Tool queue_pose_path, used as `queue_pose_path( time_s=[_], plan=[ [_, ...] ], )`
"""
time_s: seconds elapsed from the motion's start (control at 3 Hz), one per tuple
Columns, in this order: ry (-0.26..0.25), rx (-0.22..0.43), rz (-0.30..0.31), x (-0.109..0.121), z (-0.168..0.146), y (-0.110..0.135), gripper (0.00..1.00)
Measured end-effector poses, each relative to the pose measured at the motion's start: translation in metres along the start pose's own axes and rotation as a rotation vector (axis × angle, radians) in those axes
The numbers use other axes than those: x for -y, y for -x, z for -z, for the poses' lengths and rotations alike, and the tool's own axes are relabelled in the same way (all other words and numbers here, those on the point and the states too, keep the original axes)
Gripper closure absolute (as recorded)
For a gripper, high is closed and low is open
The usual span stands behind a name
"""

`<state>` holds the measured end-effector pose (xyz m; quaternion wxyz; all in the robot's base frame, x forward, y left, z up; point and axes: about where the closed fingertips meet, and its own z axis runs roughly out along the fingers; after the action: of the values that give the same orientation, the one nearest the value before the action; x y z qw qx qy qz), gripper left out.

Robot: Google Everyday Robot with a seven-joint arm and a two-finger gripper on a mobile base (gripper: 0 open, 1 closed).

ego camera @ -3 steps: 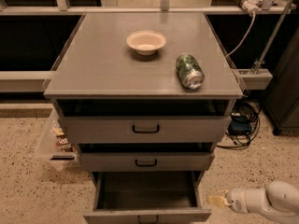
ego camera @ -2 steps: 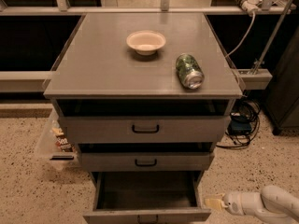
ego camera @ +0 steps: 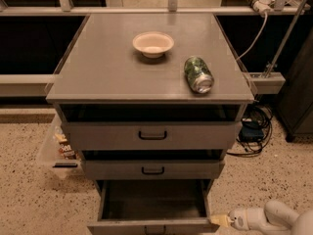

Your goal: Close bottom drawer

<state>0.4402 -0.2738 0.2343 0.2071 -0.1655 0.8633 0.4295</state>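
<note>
- Down at the lower right edge of the camera view, the gripper points left, its pale yellowish tip just beside the right front corner of the bottom drawer; whether it touches the drawer cannot be told, nor whether it is clenched or released.
- Behind it, the white arm runs off to the right and out of the frame, low over the speckled floor.
- The bottom drawer stands pulled well out, its dark grey box open to view, its front cut by the lower edge of the frame.
- Above it, the middle drawer sits out a little, with a small black handle at its centre.
- The top drawer, tallest of the three, also sits slightly out under the cabinet top.
- On that grey top stand a shallow cream bowl near the back and a green can on its side to the right, apart from the bowl.
- Left of the cabinet, a clear plastic container rests on the floor.
- Right of it, black cables lie coiled by the cabinet's side.
</note>
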Motion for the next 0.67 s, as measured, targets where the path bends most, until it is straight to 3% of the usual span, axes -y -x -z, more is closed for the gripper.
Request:
queue_pose_path(
  time_s=[0.33, 0.67],
  plan=[
    [0.01, 0.0, -0.056, 0.011, -0.003, -0.021, 1.0],
    [-0.025, 0.014, -0.066, 0.007, 0.01, -0.029, 1.0]
  ],
)
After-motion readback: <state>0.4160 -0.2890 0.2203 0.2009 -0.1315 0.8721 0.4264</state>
